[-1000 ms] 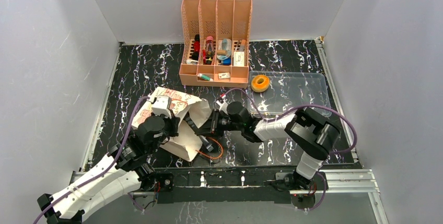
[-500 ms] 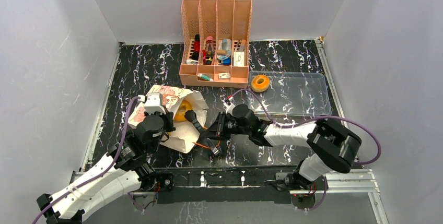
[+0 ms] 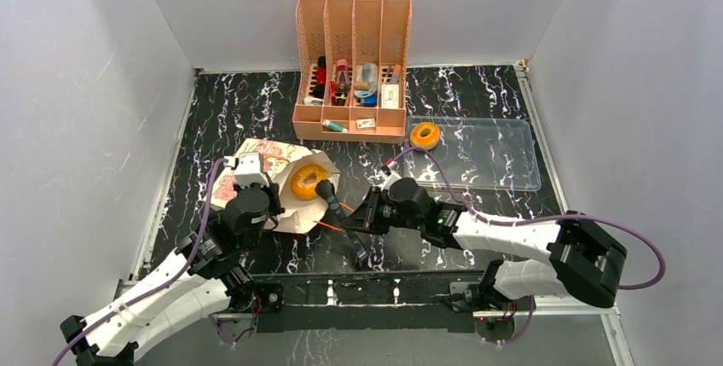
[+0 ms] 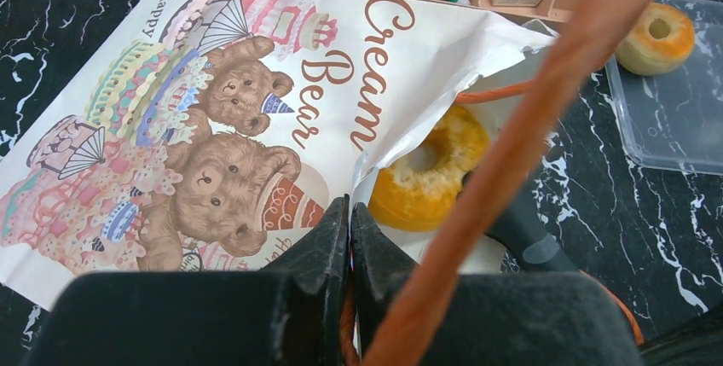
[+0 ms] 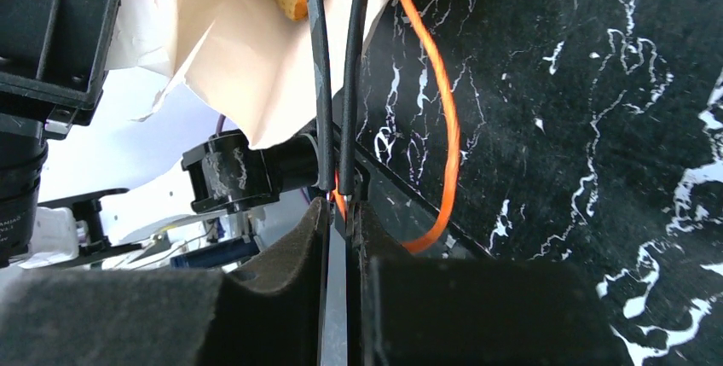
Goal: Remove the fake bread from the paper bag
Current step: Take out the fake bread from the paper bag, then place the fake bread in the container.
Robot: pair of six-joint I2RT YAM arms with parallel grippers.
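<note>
Fake bread (image 3: 307,181), partly removed. At 9 o'clock the left gripper (image 4: 349,212) was pinched shut on the lip of the paper bag (image 3: 256,148), one ring (image 4: 426,180) lying in the open mouth; the right gripper (image 5: 341,204) was closed on the black tongs. At 2 o'clock a second ring (image 3: 425,136) lay in the clear tray (image 3: 503,161); further pieces unseen

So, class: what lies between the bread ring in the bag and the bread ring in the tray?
The paper bag's lip, bare marbled tabletop, then the clear tray's rim: see the top view.
</note>
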